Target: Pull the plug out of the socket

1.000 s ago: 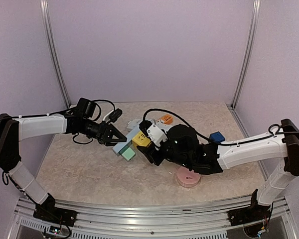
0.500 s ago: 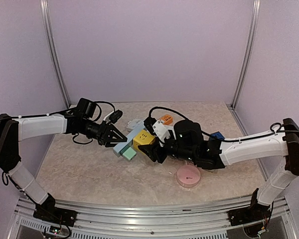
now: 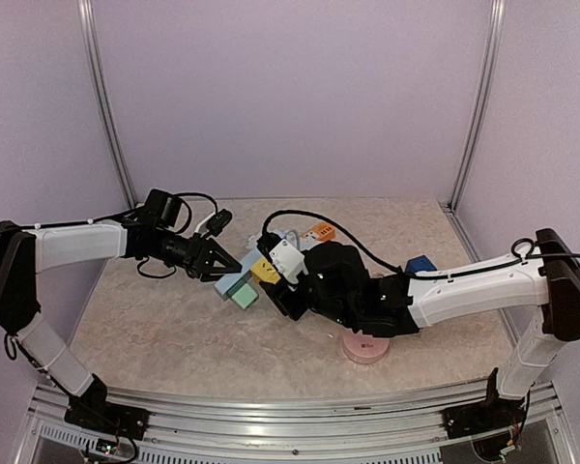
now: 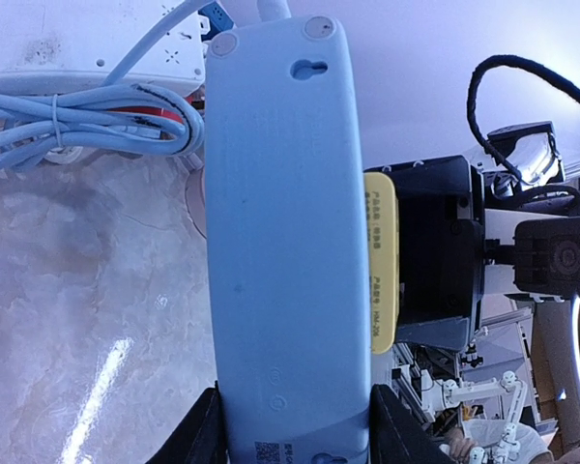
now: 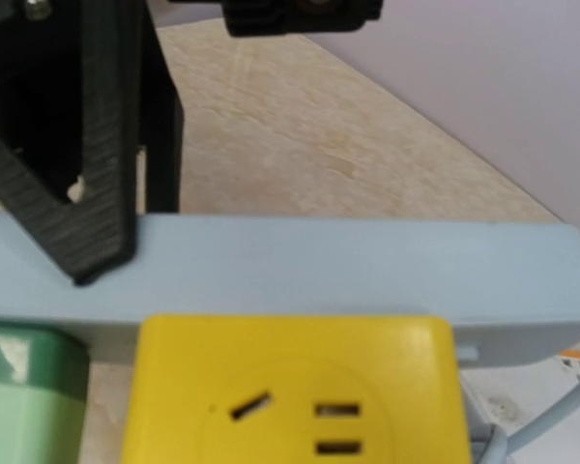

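Yellow plug (image 5: pixel 290 387): it sits in the side of the blue power strip (image 4: pixel 285 242), held up over the middle of the counter (image 3: pixel 174 338). A green plug (image 5: pixel 24 387) is right beside it.
Left hand (image 4: pixel 290 435): clamped on one end of the power strip.
Right hand (image 3: pixel 282 290): looks clamped on the yellow plug.
Could go wrong: if the plug is tight, the strip may slip out of the left hand. A crooked pull may jam the plug.
Count: two hands, two strips, two plugs, one pink disc (image 3: pixel 365 348), one blue block (image 3: pixel 420 264).
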Motion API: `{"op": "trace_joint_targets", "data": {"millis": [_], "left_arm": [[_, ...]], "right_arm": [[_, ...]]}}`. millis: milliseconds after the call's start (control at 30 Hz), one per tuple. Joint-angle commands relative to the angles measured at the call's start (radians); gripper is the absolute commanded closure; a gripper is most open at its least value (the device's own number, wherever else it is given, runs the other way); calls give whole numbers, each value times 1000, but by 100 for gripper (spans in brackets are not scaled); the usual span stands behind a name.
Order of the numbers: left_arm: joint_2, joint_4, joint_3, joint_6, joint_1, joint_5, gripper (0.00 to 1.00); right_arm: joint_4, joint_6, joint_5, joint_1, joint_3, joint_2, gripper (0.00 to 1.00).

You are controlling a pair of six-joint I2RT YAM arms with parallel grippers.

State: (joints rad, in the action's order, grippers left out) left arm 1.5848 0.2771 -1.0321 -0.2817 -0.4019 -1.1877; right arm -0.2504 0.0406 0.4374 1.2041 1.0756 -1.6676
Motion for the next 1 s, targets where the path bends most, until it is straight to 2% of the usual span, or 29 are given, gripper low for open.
{"op": "trace_joint_targets", "data": {"millis": [0,200,433,533,733,967], "left_arm": [[-15,-17,4,33,22,88,88],[-17,-14,4,33,23,98,89],[-18,-10,4,38,23,103,88],[-17,-10,4,38,24,106,89],[-13,-9,3,37,25,109,89],[-13,-13,4,29,34,114,89]], "right_arm": [[11,55,158,11,52,-11,100],[-66,3,48,-11,1,60,100],[-155,-143,-290,-111,-68,144,100],[-176,-160,-364,-134,-81,155,100],[-158,-154,-356,-134,-73,140,100],[-74,-94,-122,-78,-19,106,100]]}}
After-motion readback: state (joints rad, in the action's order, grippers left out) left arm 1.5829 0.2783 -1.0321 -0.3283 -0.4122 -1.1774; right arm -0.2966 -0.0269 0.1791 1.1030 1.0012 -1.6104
